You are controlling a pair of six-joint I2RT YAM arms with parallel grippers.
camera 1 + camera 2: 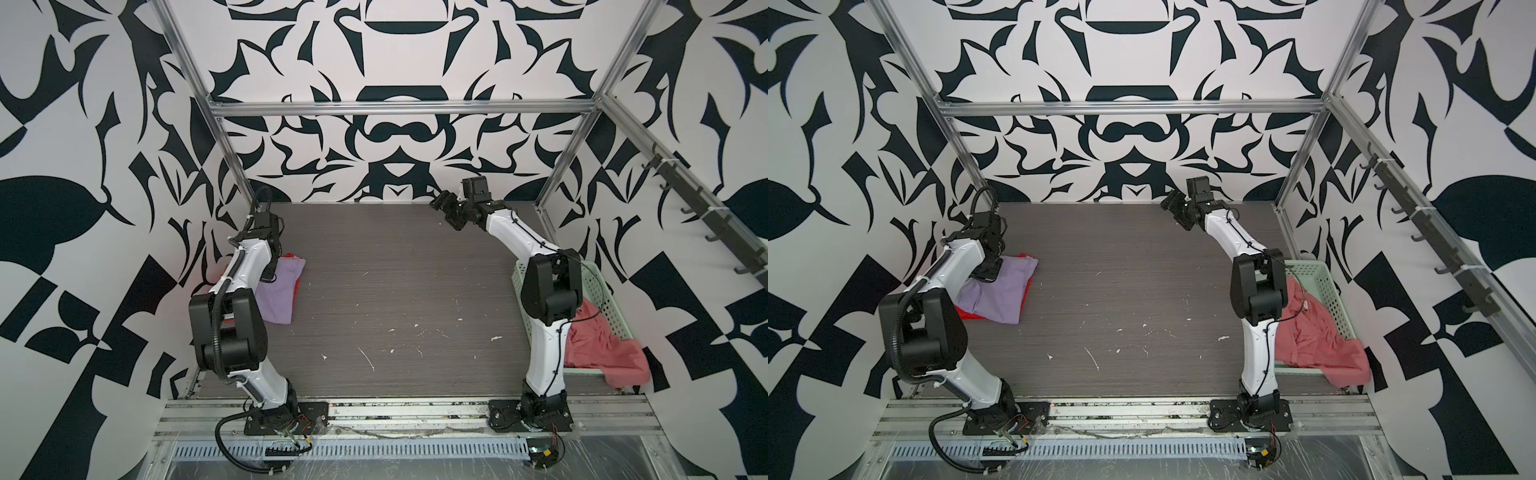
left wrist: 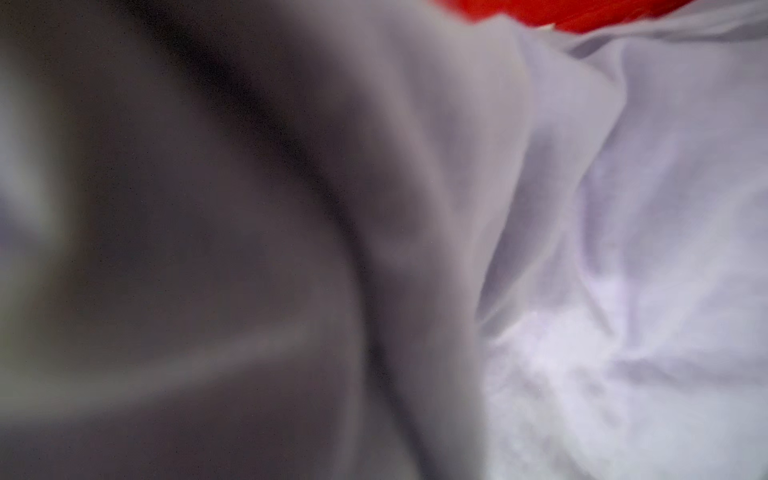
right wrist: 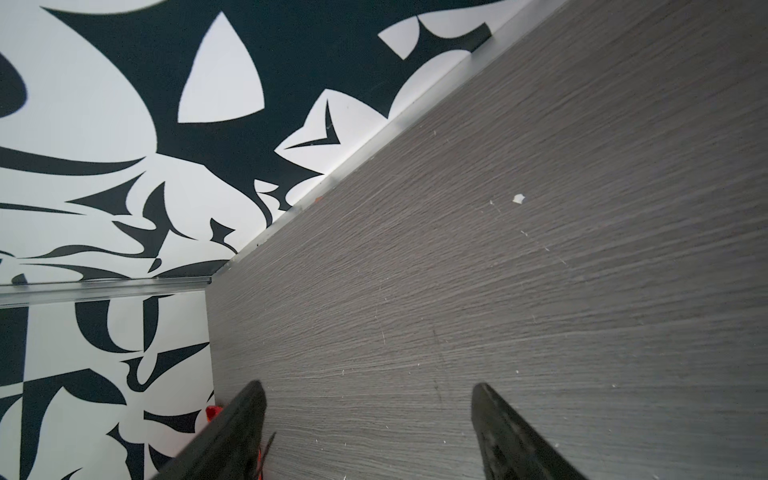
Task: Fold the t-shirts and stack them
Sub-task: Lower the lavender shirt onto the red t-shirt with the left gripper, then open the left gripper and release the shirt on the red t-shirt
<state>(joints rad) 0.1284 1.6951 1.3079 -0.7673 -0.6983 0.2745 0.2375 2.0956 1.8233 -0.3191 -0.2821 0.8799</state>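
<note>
The lilac t-shirt (image 1: 276, 299) (image 1: 994, 295) lies folded at the table's left side, on top of the bright red t-shirt (image 1: 967, 313), whose edge peeks out (image 1: 297, 286). My left gripper (image 1: 270, 268) (image 1: 986, 270) holds the lilac shirt's far corner above the table. In the left wrist view lilac cloth (image 2: 644, 208) fills the picture right up to the lens and hides the fingers, with a strip of red (image 2: 573, 12) beyond. The salmon pink t-shirt (image 1: 602, 345) (image 1: 1312, 336) hangs crumpled over the basket's front. My right gripper (image 1: 444, 212) (image 1: 1177, 214) (image 3: 368, 386) is open and empty, raised at the back.
The pale green perforated basket (image 1: 611, 307) (image 1: 1329, 291) stands at the right edge behind the right arm. The grey wood-grain table (image 1: 395, 270) carries small white flecks. Metal frame posts stand at the back corners, and a rack of black hooks (image 1: 706, 216) runs along the right wall.
</note>
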